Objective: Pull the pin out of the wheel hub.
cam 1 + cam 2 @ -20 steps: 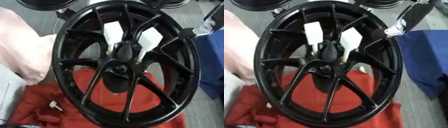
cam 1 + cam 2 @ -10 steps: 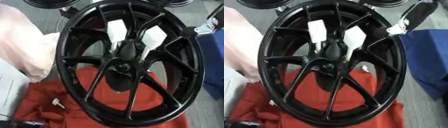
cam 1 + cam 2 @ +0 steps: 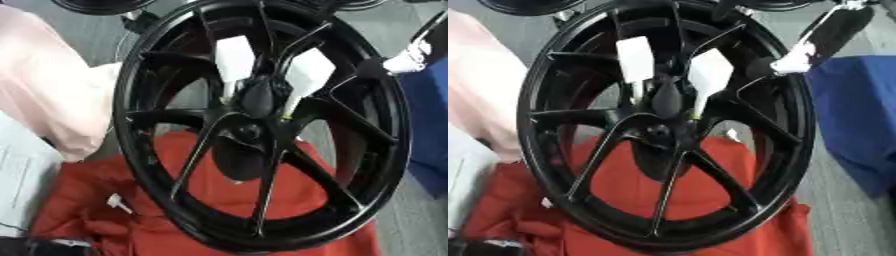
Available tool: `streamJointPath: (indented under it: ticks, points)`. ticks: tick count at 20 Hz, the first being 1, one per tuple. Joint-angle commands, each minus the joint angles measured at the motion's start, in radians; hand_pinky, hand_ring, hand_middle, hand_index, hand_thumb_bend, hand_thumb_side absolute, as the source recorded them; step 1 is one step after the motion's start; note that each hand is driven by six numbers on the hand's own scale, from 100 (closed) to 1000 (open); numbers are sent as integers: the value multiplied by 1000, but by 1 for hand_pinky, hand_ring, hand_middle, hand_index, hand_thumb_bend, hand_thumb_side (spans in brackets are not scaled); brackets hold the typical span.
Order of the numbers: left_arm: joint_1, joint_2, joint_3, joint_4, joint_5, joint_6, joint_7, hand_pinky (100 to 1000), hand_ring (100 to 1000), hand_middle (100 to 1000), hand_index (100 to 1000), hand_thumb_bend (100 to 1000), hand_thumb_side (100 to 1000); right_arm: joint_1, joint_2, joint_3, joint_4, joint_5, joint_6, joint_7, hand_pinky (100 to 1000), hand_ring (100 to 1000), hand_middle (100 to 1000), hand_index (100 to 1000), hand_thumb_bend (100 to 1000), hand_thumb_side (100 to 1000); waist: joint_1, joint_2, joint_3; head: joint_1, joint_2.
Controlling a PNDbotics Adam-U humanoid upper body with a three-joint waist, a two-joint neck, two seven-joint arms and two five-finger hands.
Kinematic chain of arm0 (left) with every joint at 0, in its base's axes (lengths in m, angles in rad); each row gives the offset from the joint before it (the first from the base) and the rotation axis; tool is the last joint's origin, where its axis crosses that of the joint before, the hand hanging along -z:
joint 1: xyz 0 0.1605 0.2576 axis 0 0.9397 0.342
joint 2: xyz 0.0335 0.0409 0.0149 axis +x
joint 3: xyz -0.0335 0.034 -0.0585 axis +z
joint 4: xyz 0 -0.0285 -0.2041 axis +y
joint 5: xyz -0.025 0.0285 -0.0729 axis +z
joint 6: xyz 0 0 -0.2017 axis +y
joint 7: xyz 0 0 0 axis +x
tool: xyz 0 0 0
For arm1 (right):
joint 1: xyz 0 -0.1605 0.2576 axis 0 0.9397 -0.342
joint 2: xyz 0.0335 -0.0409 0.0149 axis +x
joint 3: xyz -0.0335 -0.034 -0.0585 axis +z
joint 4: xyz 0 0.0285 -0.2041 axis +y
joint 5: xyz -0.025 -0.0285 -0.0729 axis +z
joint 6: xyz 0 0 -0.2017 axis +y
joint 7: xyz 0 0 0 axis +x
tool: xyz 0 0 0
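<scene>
One hand (image 3: pixel 820 42) at wheel's upper right rim

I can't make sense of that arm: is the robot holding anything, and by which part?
It cannot be told. The right hand meets the black wheel at its upper right rim, but a grip there does not show. The left hand is out of view.

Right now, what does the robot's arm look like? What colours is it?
Only one shows, up in the right corner. The right arm is long, slim and black, with a bright white part near its end. After that comes the right hand, a dark rounded shape. No cables or markings can be made out. The left arm is out of sight.
</scene>
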Motion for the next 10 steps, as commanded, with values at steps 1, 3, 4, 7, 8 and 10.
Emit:
streamJointPath:
  ticks: [1,3,4,7,8,10]
  points:
    - [-1,30,10,-14,3,-1,4,660,502,432,712,317,583,-16,-6,-11,-13,21,-276,282,887,859,783,874,400,636,2,-18,-2,2,-3]
    - [-1,29,11,-14,2,-1,5,660,502,432,712,316,583,-16,4,-8,-12,35,-277,282,887,859,783,875,406,634,1,-18,-2,1,-2]
    - [-1,29,11,-13,2,-1,5,660,502,432,712,315,584,-14,9,-7,-11,38,-278,282,886,855,781,879,398,617,0,-17,-2,2,-2]
    - [-4,27,10,-14,3,0,6,660,502,431,712,313,585,-6,23,-5,-2,36,-278,278,889,858,792,886,391,590,-1,-14,0,2,-6]
    - [-4,26,10,-14,4,0,6,661,502,431,712,313,585,-5,26,-5,-1,36,-279,278,889,859,793,886,393,590,-2,-13,1,3,-6]
    - [-4,26,11,-14,4,0,7,661,501,431,712,313,585,-6,35,-4,0,37,-281,280,889,858,791,884,394,585,-2,-12,3,4,-8]
